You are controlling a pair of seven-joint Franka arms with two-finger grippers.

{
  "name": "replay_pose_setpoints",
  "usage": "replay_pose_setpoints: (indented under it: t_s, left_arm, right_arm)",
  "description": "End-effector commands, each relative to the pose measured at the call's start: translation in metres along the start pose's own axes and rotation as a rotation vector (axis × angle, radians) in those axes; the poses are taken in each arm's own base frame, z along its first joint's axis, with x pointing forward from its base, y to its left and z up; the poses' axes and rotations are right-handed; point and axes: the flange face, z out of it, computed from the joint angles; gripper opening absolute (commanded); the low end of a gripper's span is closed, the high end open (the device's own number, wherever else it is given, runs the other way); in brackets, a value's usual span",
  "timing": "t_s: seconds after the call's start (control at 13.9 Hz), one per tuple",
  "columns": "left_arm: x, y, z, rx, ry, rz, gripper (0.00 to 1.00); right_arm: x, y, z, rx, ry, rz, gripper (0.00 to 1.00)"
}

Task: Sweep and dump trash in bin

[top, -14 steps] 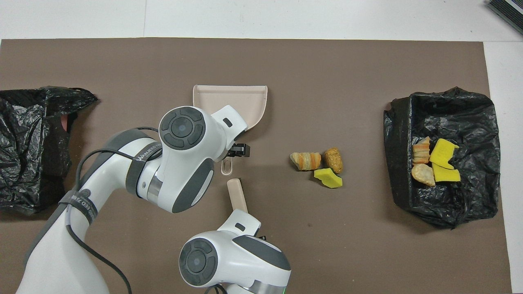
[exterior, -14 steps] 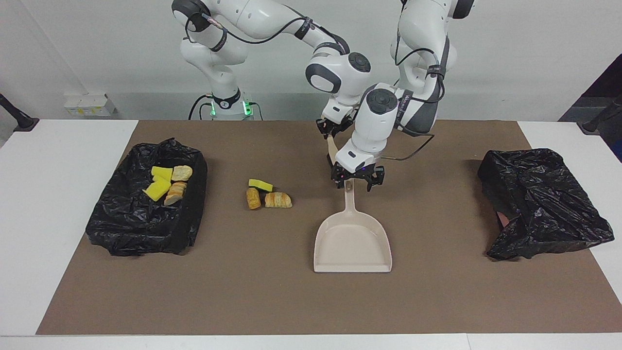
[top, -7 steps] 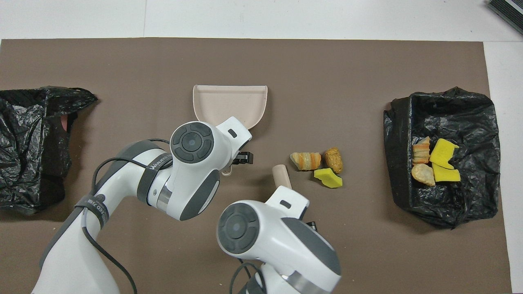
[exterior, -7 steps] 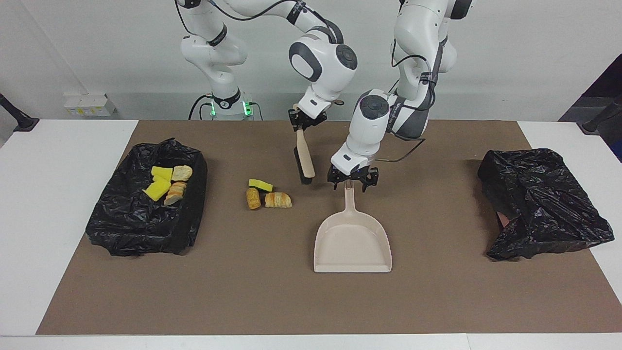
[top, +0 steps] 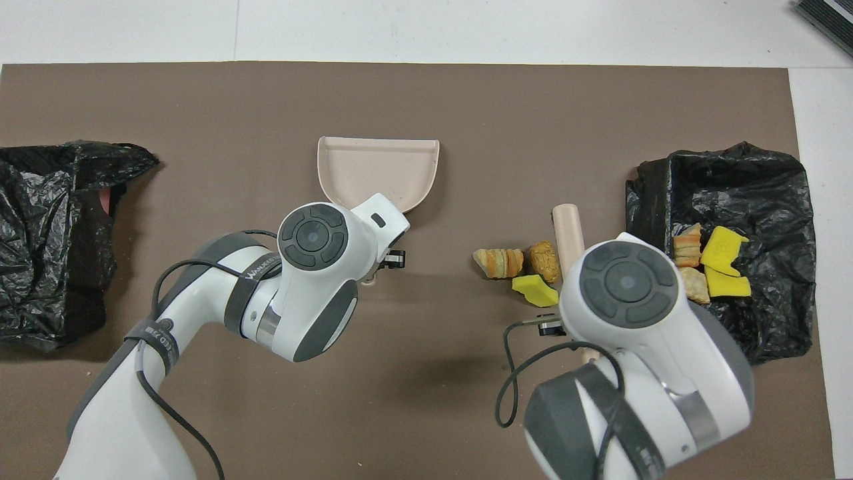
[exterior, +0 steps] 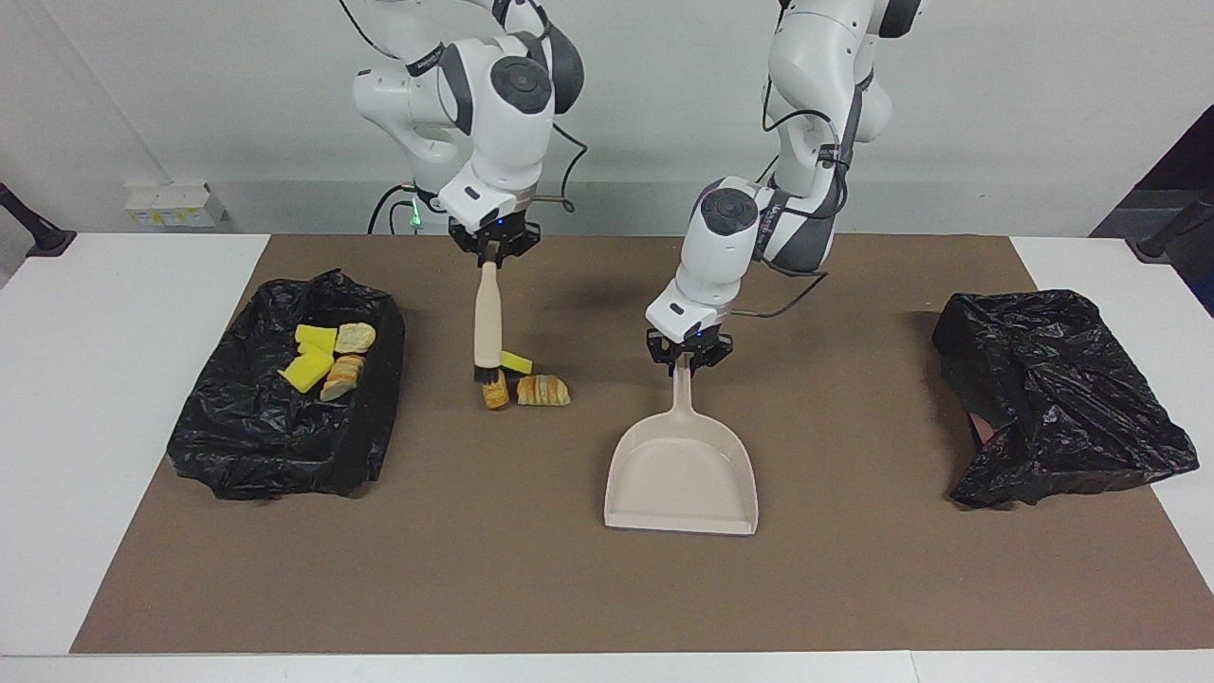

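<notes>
trash [exterior: 526, 379] beneath right pincer [exterior: 493, 249], clamped on brush [exterior: 487, 327]; left pincer [exterior: 685, 356] clamped on dustpan [exterior: 682, 470]

scraps [exterior: 520, 383] between bin [exterior: 285, 436] and dustpan [exterior: 683, 474] | brush [exterior: 487, 327] over scraps

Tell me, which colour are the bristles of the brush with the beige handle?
Black; the brush bristles show best in the facing view.
</notes>
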Motion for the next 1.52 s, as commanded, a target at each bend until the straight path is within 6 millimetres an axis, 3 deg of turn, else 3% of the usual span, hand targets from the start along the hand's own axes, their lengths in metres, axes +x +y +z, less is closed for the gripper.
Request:
replay_pose_setpoints:
  t_s: [0.0, 0.22, 0.58, 0.65, 0.72, 0.94, 1.15, 1.37, 1.44]
  left_arm:
    - [0.005, -0.005, -0.012, 0.020, 0.042, 0.017, 0.00]
    - [0.011, -0.015, -0.020, 0.070, 0.061, 0.096, 0.00]
    - [0.026, -0.055, -0.050, 0.120, -0.062, 0.317, 0.00]
    - [0.024, -0.064, -0.064, 0.121, -0.072, 0.363, 0.00]
    - [0.027, -0.087, -0.076, 0.121, -0.084, 0.401, 0.00]
    - [0.026, -0.129, -0.109, 0.113, -0.100, 0.612, 0.00]
    - [0.027, -0.161, -0.115, 0.091, -0.155, 0.879, 0.00]
    - [0.025, -0.179, -0.112, 0.064, -0.186, 1.114, 0.00]
    - [0.018, -0.183, -0.108, 0.055, -0.196, 1.181, 0.00]
  right_arm:
    - [-0.001, 0.014, 0.036, 0.015, -0.003, -0.011, 0.00]
    - [-0.007, 0.012, 0.078, 0.019, -0.015, -0.012, 0.00]
    - [-0.011, -0.012, 0.107, 0.051, -0.071, 0.002, 0.00]
    - [-0.009, -0.018, 0.108, 0.102, -0.091, 0.020, 0.00]
    - [-0.011, -0.030, 0.102, 0.134, -0.088, 0.026, 0.00]
    - [-0.010, -0.048, 0.087, 0.152, -0.053, 0.058, 0.00]
    - [0.000, -0.025, 0.060, 0.153, -0.011, 0.098, 0.00]
    - [-0.002, 0.009, 0.076, 0.109, -0.028, 0.105, 0.00]
    - [-0.006, 0.011, 0.079, 0.094, -0.029, 0.086, 0.00]
